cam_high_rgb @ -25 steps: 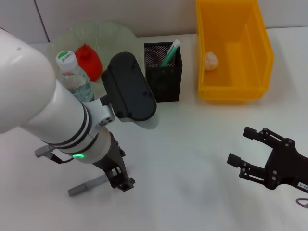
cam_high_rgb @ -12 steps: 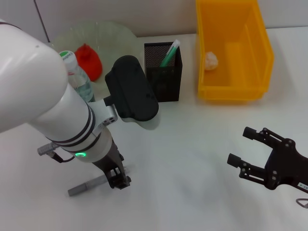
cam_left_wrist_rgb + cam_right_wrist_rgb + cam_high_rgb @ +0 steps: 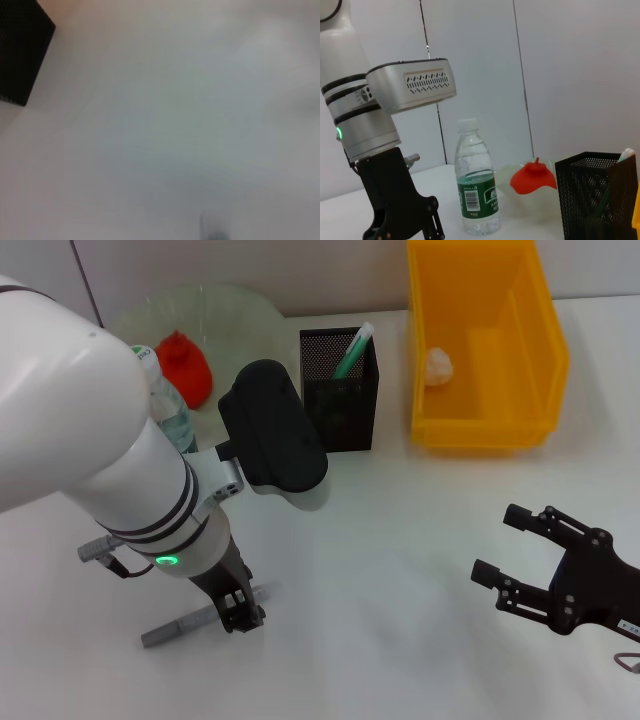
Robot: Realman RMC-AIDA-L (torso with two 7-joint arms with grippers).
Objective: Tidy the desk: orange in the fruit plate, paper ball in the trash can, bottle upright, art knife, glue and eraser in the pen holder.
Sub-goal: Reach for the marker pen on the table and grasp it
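Note:
The grey art knife (image 3: 185,624) lies flat on the white table at the front left. My left gripper (image 3: 240,614) is down at the table over the knife's right part, and a grey end shows just past it. It also shows in the right wrist view (image 3: 407,227). My right gripper (image 3: 498,542) is open and empty over the table at the front right. The bottle (image 3: 168,412) stands upright beside the glass fruit plate (image 3: 235,315), which holds the orange (image 3: 183,365). The paper ball (image 3: 438,365) lies in the yellow bin (image 3: 540,315). The eraser is not in view.
The black mesh pen holder (image 3: 340,400) stands at the back middle with a green and white stick (image 3: 353,350) in it. The right wrist view shows the bottle (image 3: 477,185), the orange (image 3: 532,177) and the pen holder (image 3: 595,195). My left arm hides part of the table's left.
My left gripper has shifted slightly left and lower onto the knife, and the knife's end now shows past it. The right arm has not moved.

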